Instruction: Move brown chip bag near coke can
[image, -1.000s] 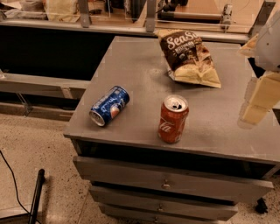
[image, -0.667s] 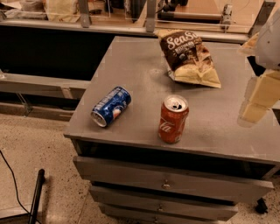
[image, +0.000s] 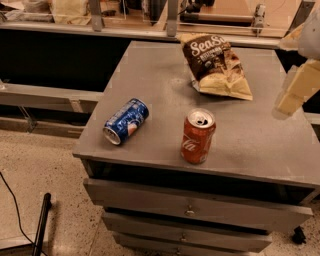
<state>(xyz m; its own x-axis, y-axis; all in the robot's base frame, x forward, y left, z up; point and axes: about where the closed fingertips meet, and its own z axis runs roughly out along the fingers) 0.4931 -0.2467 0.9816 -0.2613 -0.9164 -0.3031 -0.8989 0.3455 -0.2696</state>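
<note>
The robot's gripper (image: 295, 90), a pale cream shape, hangs at the right edge of the frame above the right side of a grey cabinet top (image: 150, 75); it is fully open, and it holds nothing that can be seen. The brown chip bag (image: 217, 65) lies flat to the left of the gripper and a little higher in the frame, at the upper middle, near the back of the cabinet top. Its long axis runs from the lettered end at upper left down to a pale yellow end at lower right, which is the end nearer the gripper. The coke can (image: 198, 136) stands upright in the lower middle of the frame, apart from the bag and close to the front edge. A blue can (image: 126, 121) lies on its side at middle left. Compared with a second ago, the gripper sits higher in the frame, closer to the bag's level; bag and cans have not moved.
</note>
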